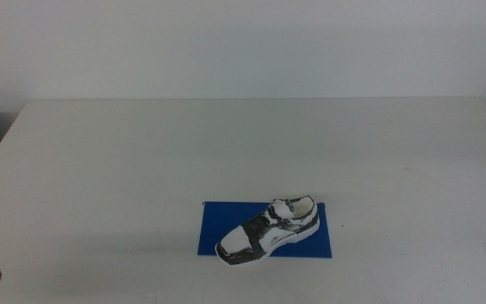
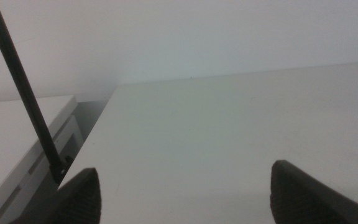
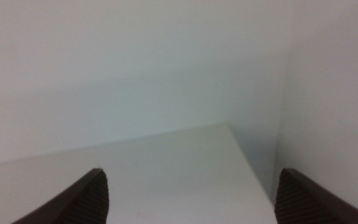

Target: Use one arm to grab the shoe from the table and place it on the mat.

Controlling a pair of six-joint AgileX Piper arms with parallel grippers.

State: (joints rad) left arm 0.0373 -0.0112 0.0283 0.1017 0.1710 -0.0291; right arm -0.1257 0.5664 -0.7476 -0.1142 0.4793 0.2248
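The shoe [image 1: 269, 230] lay on the blue mat [image 1: 213, 226] on the white desk [image 1: 243, 143], toe overhanging the near edge. The left gripper [image 2: 182, 190] and right gripper [image 3: 188, 196] waited wide open, holding nothing.

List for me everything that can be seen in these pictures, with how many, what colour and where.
shoe: one, black and white, lying on the mat, its toe reaching the mat's front left edge.
mat: one, deep blue, flat on the table, near the front, a little right of middle.
table: one, plain white, filling most of the middle view.
side unit: one, white, beside the table's edge, seen in the left wrist view.
cable: one, dark, thin, crossing the left wrist view.
left tool: one, dark, jaws wide apart, holding nothing, over the table near its left edge; only a dark tip shows at the bottom left corner of the middle view.
right tool: one, dark, jaws wide apart, holding nothing, near a table corner; out of the middle view.
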